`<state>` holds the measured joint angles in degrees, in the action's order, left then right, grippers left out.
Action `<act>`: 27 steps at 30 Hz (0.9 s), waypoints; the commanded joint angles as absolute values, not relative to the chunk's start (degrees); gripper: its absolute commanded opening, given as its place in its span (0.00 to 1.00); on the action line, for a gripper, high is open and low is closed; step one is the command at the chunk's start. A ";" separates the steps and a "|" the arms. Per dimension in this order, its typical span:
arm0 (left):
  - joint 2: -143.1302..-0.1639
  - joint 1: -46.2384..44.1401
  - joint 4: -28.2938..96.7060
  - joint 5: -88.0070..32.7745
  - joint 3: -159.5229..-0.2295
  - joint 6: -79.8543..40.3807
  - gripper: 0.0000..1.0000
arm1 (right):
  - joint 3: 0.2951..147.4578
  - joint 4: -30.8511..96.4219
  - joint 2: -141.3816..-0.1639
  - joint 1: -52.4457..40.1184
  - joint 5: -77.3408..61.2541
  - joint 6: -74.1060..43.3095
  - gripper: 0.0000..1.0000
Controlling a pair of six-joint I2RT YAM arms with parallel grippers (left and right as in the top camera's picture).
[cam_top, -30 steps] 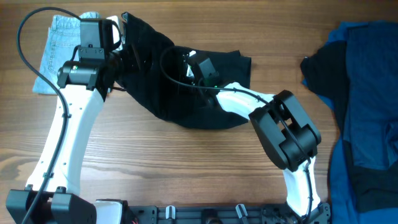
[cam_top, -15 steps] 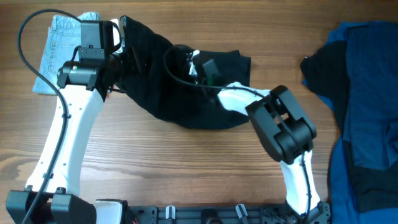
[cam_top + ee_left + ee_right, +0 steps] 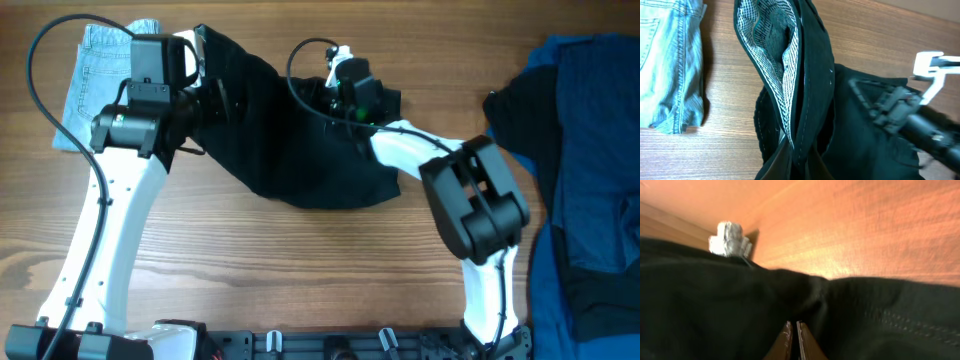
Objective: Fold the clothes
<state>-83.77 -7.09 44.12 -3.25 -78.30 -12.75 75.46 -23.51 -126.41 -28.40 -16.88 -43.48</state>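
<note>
A black garment [image 3: 290, 140] with a checked lining [image 3: 785, 65] lies crumpled at the back middle of the wooden table. My left gripper [image 3: 205, 90] is shut on its left waistband edge [image 3: 796, 150] and holds it up. My right gripper [image 3: 338, 88] is at the garment's upper right part. Its fingers [image 3: 793, 332] are pressed together in the black fabric [image 3: 715, 305]. It also shows in the left wrist view [image 3: 865, 95].
Folded light-blue jeans [image 3: 95, 80] lie at the back left, just left of my left gripper, and also show in the left wrist view [image 3: 665, 65]. A pile of blue and dark clothes [image 3: 590, 160] covers the right edge. Bare wood [image 3: 300, 270] fills the front.
My right gripper has moved up and to the right along the garment's top edge, and the fabric there has shifted with it. The left gripper has hardly moved.
</note>
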 commanded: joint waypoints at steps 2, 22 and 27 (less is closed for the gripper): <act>-82.24 -7.40 43.62 -3.11 -80.01 -12.91 0.04 | 75.53 -27.11 -132.25 -30.55 -15.40 -44.10 0.04; -82.24 -9.65 43.51 -3.31 -80.01 -14.00 0.04 | 76.71 -35.48 -130.06 -23.99 -30.04 -44.91 0.04; -82.24 -9.65 43.33 -3.33 -80.01 -14.28 0.04 | 76.71 -15.57 -119.81 -16.12 -33.93 -39.62 0.04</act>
<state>-83.77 -9.39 43.83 -3.25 -78.30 -13.21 75.90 -23.53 -127.74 -20.03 -29.87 -44.64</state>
